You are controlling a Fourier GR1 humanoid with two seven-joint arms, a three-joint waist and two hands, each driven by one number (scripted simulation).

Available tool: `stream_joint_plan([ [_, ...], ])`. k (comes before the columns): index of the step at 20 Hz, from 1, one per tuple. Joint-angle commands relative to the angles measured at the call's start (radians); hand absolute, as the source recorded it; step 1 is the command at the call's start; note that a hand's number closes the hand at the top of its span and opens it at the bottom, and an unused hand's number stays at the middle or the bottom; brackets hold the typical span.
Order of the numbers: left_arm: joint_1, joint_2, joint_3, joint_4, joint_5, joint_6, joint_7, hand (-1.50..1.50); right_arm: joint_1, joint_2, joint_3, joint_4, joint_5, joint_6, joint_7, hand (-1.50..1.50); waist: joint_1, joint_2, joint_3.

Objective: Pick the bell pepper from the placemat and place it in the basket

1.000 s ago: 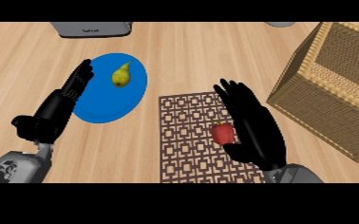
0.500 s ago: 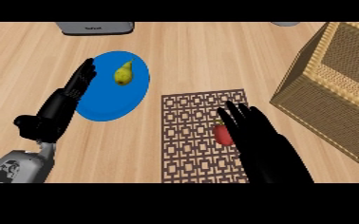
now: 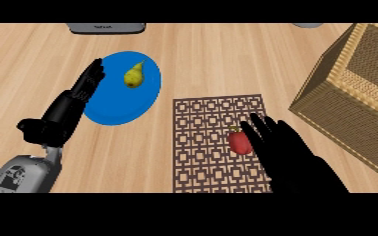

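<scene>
Pale wooden worktop (image 3: 221,55) carries a wicker basket (image 3: 343,100) at my right and a blue plate (image 3: 118,105) holding a yellow pear (image 3: 133,75). On the patterned placemat (image 3: 210,130) lies the small red bell pepper (image 3: 238,142), my right hand (image 3: 284,147) spread beside it. My left hand (image 3: 70,107) rests open by the plate.

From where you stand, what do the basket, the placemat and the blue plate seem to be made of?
The basket looks like woven wicker or rattan: tan, with a fine crisscross weave on its walls. The placemat seems to be fabric or vinyl, flat and matte, brown with a pale lattice print. The blue plate looks like smooth plastic or glazed ceramic, evenly coloured; I cannot tell which.
</scene>
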Motion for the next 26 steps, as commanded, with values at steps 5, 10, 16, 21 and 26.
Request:
stream_joint_plan([
  [5,0.018,-0.046,0.023,-0.048,-0.050,-0.030,0.044,0.00,0.093,0.021,-0.043,0.037,0.097,-0.115,-0.116,-1.50,0.006,0.003,0.001],
  [10,0.009,-0.047,0.077,0.003,-0.041,-0.086,0.010,0.00,0.185,0.022,0.001,0.185,0.219,-0.327,-0.276,-1.50,0.005,0.003,0.001],
  [16,0.017,-0.090,0.103,0.035,-0.091,-0.108,-0.025,0.00,0.182,-0.011,-0.117,0.328,0.211,-0.387,-0.443,-1.50,0.006,0.004,0.001],
  [21,0.047,-0.096,0.124,-0.095,-0.113,-0.122,0.086,0.00,0.210,0.062,-0.068,0.400,0.294,-0.463,-0.473,-1.50,0.009,0.002,0.001],
  [26,0.032,-0.133,0.146,-0.048,-0.155,-0.130,0.044,0.00,0.098,0.104,-0.157,0.468,0.242,-0.418,-0.549,-1.50,0.010,0.003,0.001],
])
